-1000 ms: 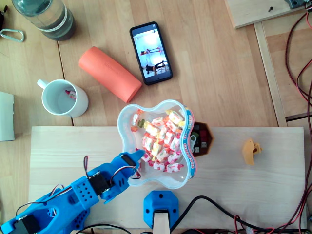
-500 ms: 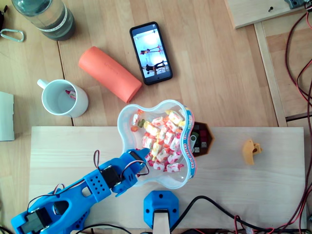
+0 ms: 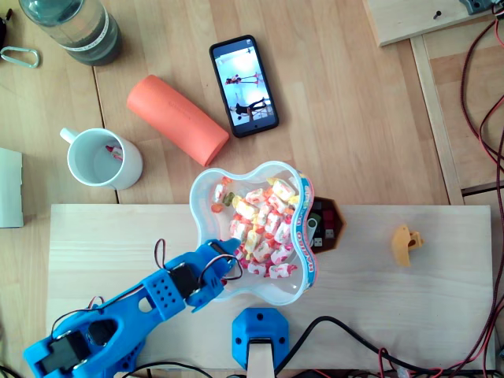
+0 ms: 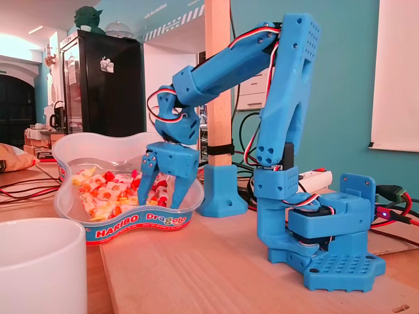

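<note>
A clear plastic candy tub (image 3: 206, 185) (image 4: 72, 145) holds a pile of wrapped sweets (image 3: 264, 228) (image 4: 98, 190). My blue gripper (image 3: 228, 260) (image 4: 165, 191) reaches over the tub's near-left rim in the overhead view. It points down into the sweets at the edge of the pile. In the fixed view its two fingers (image 4: 148, 180) stand spread apart, open, with sweets behind and between them. I cannot tell whether the tips touch a sweet. A white mug (image 3: 102, 157) (image 4: 39, 261) with one sweet inside stands to the left on the table.
An orange cylinder (image 3: 177, 118), a phone (image 3: 244, 85) and a dark bottle (image 3: 75, 27) lie beyond the tub. A brown box (image 3: 329, 224) sits at the tub's right side and a small orange piece (image 3: 407, 244) farther right. A blue post base (image 3: 260, 339) stands by the board's front edge.
The gripper has come down a little at the tub's near-left edge, and the arm has swung slightly with it. The fingers are spread as wide as before.
</note>
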`<state>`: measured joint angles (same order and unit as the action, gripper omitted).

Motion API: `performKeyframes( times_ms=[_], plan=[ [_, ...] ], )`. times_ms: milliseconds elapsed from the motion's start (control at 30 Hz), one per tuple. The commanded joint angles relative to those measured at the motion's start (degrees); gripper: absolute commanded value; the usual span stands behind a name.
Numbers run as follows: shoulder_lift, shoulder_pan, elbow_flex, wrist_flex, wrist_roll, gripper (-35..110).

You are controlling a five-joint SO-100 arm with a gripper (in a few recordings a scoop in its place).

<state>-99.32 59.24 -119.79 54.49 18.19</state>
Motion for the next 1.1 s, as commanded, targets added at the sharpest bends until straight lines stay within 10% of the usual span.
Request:
performKeyframes(
  times_ms=[0,1067],
  plan=[
    [-1.1,1.0,2.5,0.2,-0.1,27],
    [0.0,1.3,2.0,-4.0,0.3,27]
  ],
)
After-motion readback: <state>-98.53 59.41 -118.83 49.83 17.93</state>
